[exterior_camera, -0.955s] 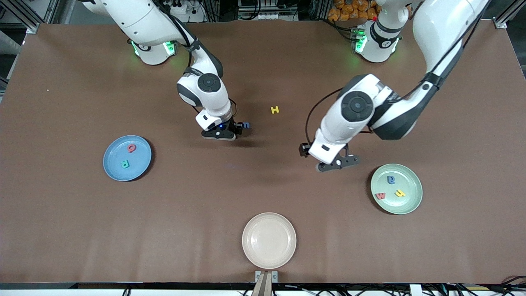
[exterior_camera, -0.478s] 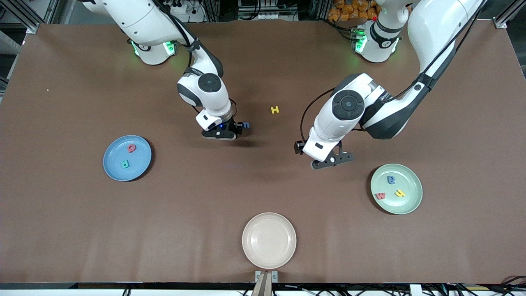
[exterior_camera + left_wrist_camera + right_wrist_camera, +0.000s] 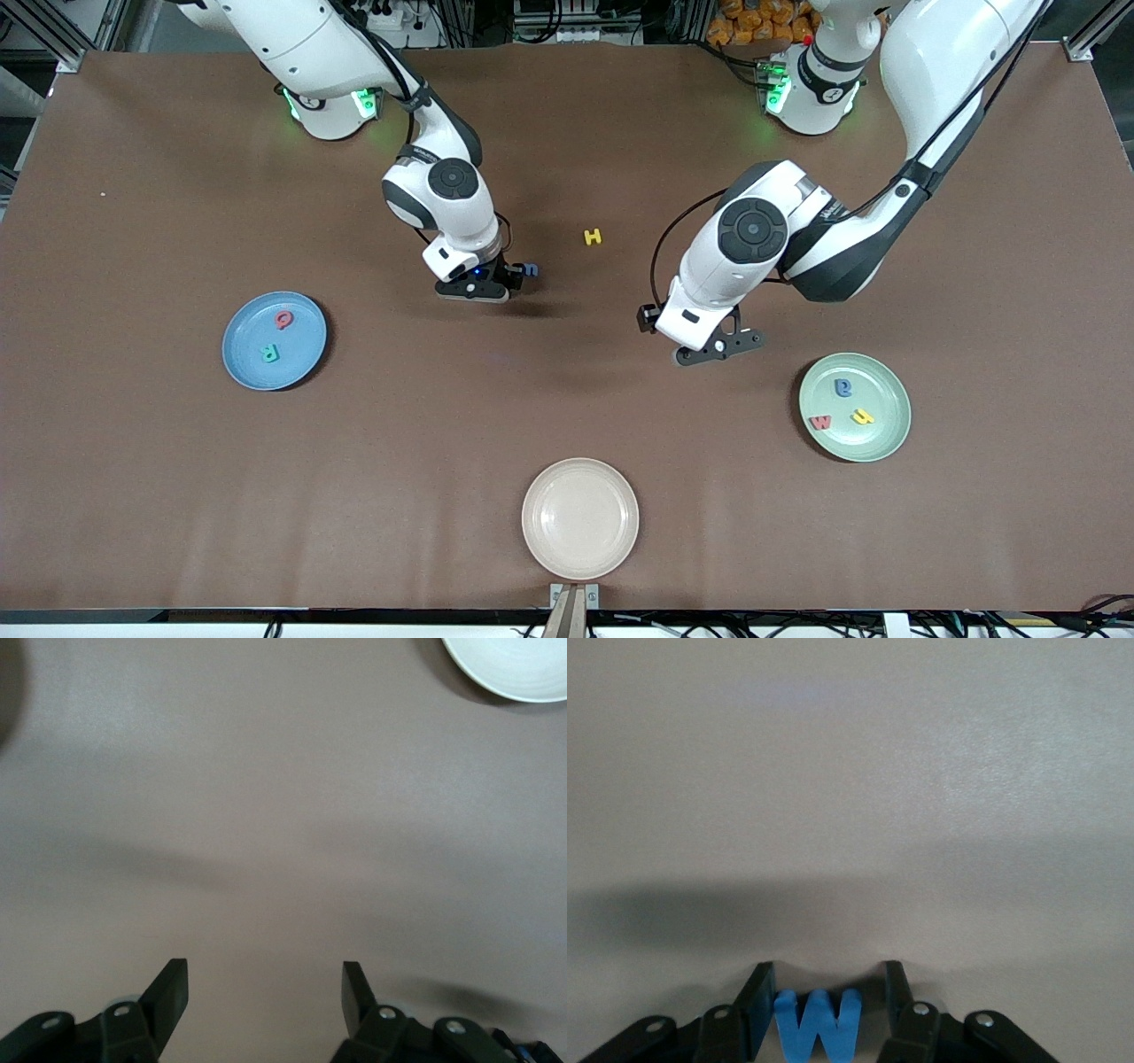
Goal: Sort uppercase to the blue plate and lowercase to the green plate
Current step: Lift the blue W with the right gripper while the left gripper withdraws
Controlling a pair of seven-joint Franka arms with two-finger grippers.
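The right gripper (image 3: 824,992) is part open around a blue W (image 3: 818,1026) on the brown table (image 3: 142,496), not yet gripping it; in the front view the letter is half hidden. The left gripper (image 3: 266,988) hangs empty, fingers spread wide, between the yellow H (image 3: 593,237) and the green plate (image 3: 890,443), the blue plate (image 3: 244,372) well apart.
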